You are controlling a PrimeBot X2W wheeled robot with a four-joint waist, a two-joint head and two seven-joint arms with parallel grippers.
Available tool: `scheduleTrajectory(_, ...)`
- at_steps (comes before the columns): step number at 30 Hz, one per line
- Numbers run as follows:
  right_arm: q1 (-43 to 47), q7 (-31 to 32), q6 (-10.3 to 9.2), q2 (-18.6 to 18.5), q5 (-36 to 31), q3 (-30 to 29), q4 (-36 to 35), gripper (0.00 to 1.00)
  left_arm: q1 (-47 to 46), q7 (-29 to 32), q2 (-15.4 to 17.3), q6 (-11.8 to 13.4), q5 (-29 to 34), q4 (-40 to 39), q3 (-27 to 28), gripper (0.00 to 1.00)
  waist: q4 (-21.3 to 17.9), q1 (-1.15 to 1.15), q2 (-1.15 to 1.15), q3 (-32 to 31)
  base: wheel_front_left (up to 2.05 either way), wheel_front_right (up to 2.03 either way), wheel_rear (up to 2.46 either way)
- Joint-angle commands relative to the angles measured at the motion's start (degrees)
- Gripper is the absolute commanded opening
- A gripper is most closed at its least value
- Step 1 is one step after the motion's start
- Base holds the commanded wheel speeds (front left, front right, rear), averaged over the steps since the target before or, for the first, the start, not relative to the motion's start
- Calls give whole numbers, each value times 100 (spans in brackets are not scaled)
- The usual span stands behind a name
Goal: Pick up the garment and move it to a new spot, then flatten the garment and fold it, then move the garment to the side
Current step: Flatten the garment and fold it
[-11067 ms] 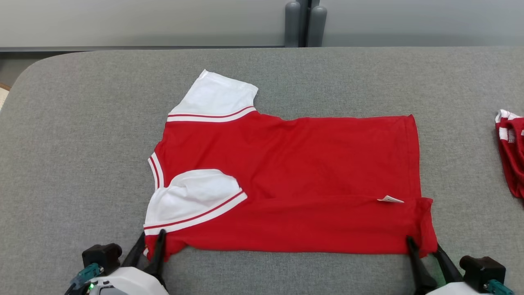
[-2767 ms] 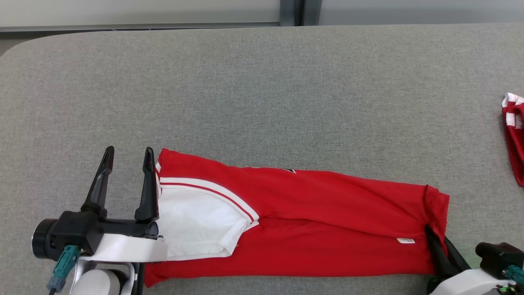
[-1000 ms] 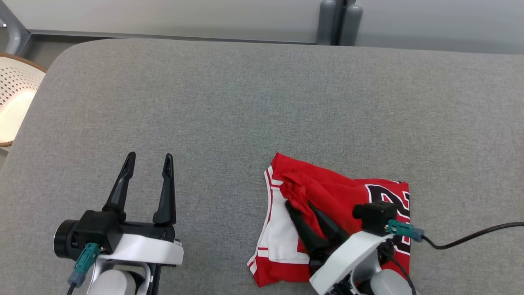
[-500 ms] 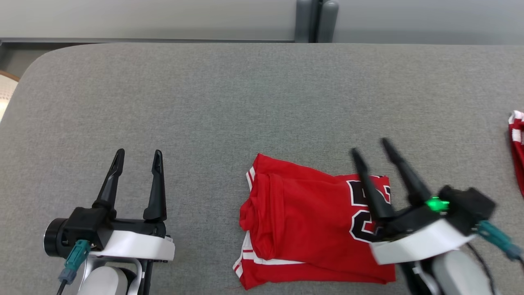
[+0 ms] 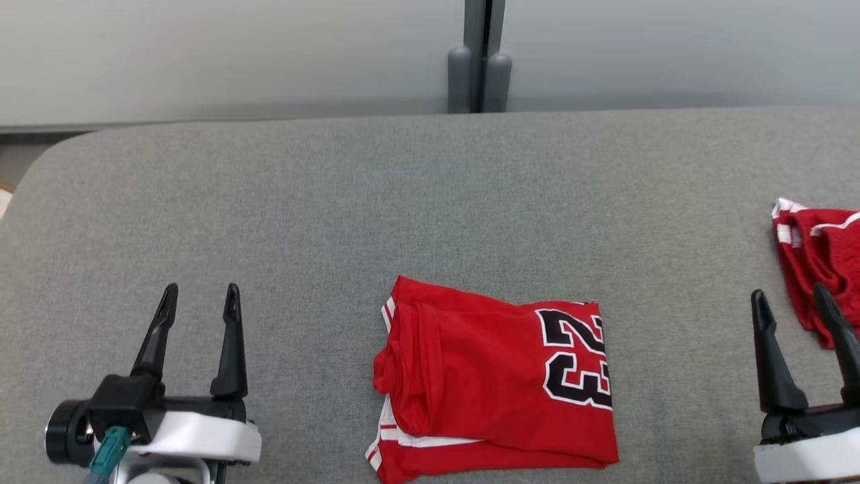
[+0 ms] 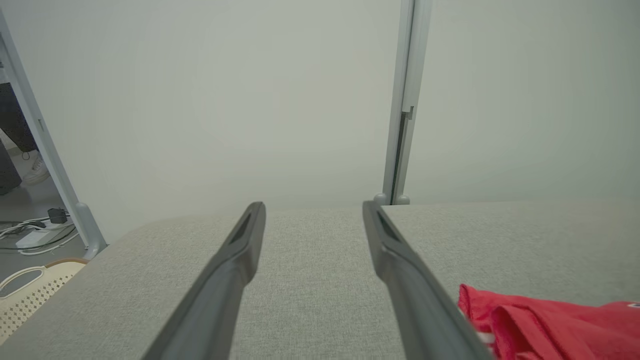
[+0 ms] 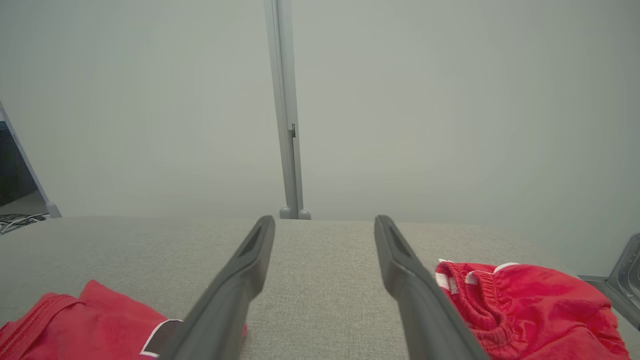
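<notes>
The red jersey (image 5: 494, 383) lies folded into a compact rectangle near the table's front edge, its black "23" facing up and white trim at its left side. My left gripper (image 5: 199, 294) stands open well to the left of it, holding nothing. Over at the lower right my right gripper (image 5: 787, 300) is open too, clear of the jersey. A corner of the jersey (image 6: 545, 325) appears in the left wrist view beside the open left gripper (image 6: 312, 210). The right wrist view has the jersey (image 7: 90, 322) at lower left of the open right gripper (image 7: 325, 222).
A second red garment with white trim (image 5: 816, 259) lies bunched at the table's right edge, just beyond my right fingers, also seen as red cloth (image 7: 525, 300). The grey padded table (image 5: 430, 195) ends at a pale wall with a grey post (image 5: 478, 60). A cream basket (image 6: 30, 295) sits off the left edge.
The jersey went from a long strip to a compact fold. My right gripper let go of it and swung off to the right; the camera also shifted. The left gripper opened fully.
</notes>
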Motion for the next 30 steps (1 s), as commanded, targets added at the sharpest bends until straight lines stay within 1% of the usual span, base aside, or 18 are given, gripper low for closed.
scheduleTrajectory(1, 120, 94, -1, 30, -29, 7, -77, 100, 161, -22, 48, 34, 29, -4, 40, 100, -91, 0, 0, -249, 0, 0, 0)
scheduleTrajectory(13, 610, 391, -1, 107, -99, 66, -341, 100, 737, 167, 212, 55, 5, -183, -58, 100, -137, 0, 0, -860, 0, 0, 0)
scheduleTrajectory(18, 796, 485, -1, 168, -70, 15, -458, 100, 883, 226, 276, 21, -51, -179, -74, 100, -161, 0, 0, -962, 0, 0, 0)
scheduleTrajectory(30, 912, 571, -1, 246, -92, -161, -569, 100, 855, 298, 298, 103, -85, -160, -110, 100, -134, 0, 0, -1000, 0, 0, 0)
